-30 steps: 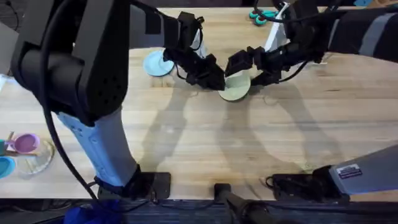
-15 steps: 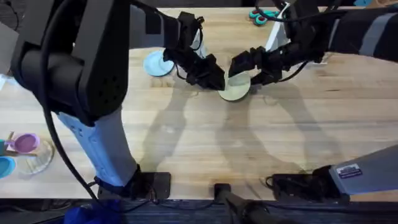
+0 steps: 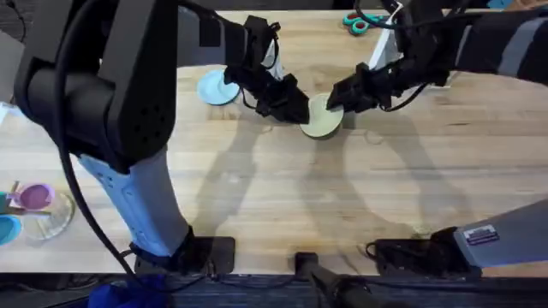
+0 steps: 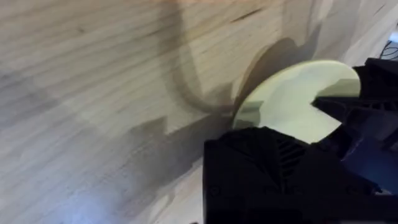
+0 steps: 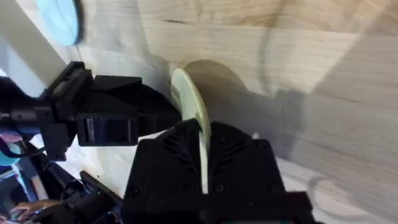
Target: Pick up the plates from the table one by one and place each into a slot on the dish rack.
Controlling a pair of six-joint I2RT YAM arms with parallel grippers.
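A pale yellow plate (image 3: 322, 121) is tilted up off the table (image 3: 257, 197) at the middle back. My left gripper (image 3: 300, 109) grips its left edge, its black finger (image 4: 267, 168) lying over the plate (image 4: 292, 99). My right gripper (image 3: 336, 97) is shut on the plate's right rim; the right wrist view shows the plate (image 5: 191, 106) edge-on between its fingers. The light blue plate (image 3: 214, 87) lies flat on the table further left, also seen as the blue plate (image 5: 59, 18) from the right wrist. The dish rack is out of view.
At the left front edge sit a purple bowl (image 3: 34, 197), a clear glass dish (image 3: 51, 221) and a teal plate (image 3: 7, 229). A teal object (image 3: 360, 19) lies at the back edge. Both arms cross over the middle back of the table.
My right gripper has stayed at the yellow plate's rim and gone from open to shut. The left gripper and the plate have hardly moved.
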